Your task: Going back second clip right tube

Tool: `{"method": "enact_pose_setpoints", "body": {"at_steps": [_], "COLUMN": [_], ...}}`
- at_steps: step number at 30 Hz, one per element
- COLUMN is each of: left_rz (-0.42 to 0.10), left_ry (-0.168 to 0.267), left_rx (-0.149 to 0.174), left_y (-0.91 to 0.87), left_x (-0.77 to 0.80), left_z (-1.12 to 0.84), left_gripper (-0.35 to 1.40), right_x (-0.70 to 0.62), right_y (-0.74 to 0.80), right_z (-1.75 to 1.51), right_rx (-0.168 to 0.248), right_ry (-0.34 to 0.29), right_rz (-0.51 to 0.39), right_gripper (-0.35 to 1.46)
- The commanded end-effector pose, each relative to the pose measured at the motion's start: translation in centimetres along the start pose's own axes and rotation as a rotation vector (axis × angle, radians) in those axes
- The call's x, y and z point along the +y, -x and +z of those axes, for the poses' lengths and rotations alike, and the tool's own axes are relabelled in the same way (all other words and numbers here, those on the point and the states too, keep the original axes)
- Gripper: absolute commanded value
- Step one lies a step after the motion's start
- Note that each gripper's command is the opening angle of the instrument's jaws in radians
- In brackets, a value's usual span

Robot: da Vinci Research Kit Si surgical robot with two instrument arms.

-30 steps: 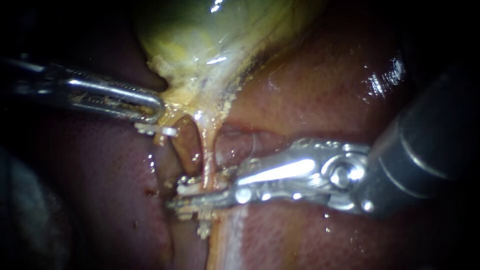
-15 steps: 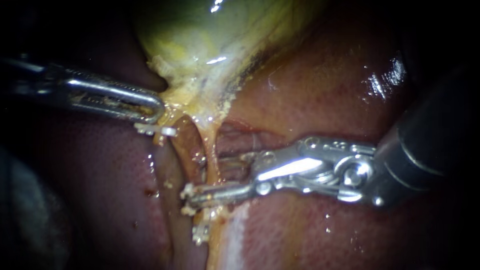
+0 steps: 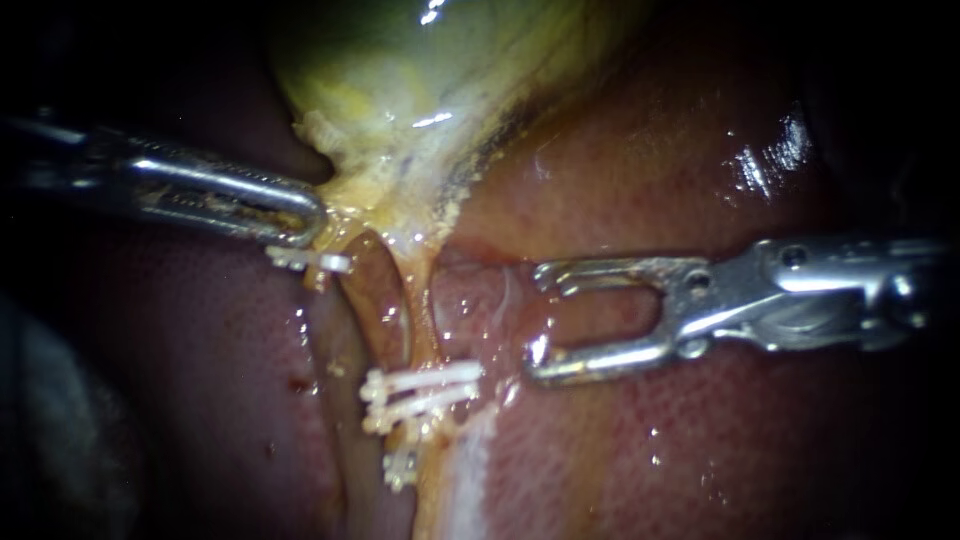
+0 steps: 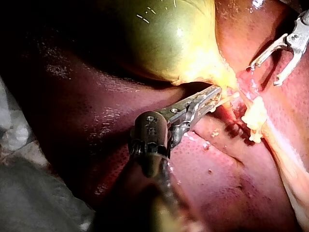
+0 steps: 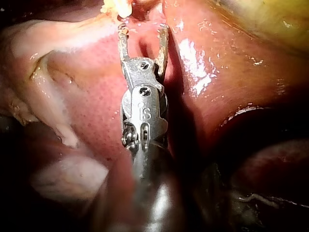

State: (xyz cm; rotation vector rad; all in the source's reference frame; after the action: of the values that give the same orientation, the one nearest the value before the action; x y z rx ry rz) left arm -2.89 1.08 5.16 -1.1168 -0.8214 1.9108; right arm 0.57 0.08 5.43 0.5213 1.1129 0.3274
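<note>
The yellow-green gallbladder [image 3: 420, 70] narrows to a thin right tube [image 3: 418, 300] running down over the liver [image 3: 650, 180]. White clips [image 3: 425, 385] sit across this tube. My right instrument [image 3: 535, 322] stands just right of them, jaws open and empty, clear of the tube. In the right wrist view its open jaws [image 5: 142, 30] point at a clip [image 5: 116, 7] just ahead. My left instrument [image 3: 300, 225] is shut on tissue at the gallbladder's neck, also seen in the left wrist view [image 4: 215, 94], where the clips [image 4: 253, 118] lie beyond it.
Another small white clip [image 3: 312, 262] shows just under the left instrument's tip. A further white bit [image 3: 400, 465] lies lower along the tube. Dark red liver surface [image 3: 200, 380] surrounds everything. Pale cloth [image 4: 29, 193] lies beside the liver in the left wrist view.
My right instrument's jaws, which were closed across the right tube, have opened and drawn back to the right, leaving a white clip on the tube. The left instrument has held still.
</note>
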Motion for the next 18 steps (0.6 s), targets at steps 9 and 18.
{"method": "enact_pose_setpoints", "body": {"at_steps": [9, 18], "left_rz": [0.002, 0.006], "left_ry": [-0.002, -0.013], "left_rx": [0.001, 0.005], "left_y": [0.02, 0.05], "left_x": [-0.05, -0.18], "left_z": [0.05, 0.28], "left_gripper": [-0.35, -0.35], "right_x": [-0.03, -0.03], "right_y": [0.06, 0.06], "right_z": [-0.19, -0.21], "right_rx": [-0.091, -0.091], "right_ry": [0.004, 0.003], "right_rz": [-0.061, -0.061], "right_gripper": [0.48, 0.48]}}
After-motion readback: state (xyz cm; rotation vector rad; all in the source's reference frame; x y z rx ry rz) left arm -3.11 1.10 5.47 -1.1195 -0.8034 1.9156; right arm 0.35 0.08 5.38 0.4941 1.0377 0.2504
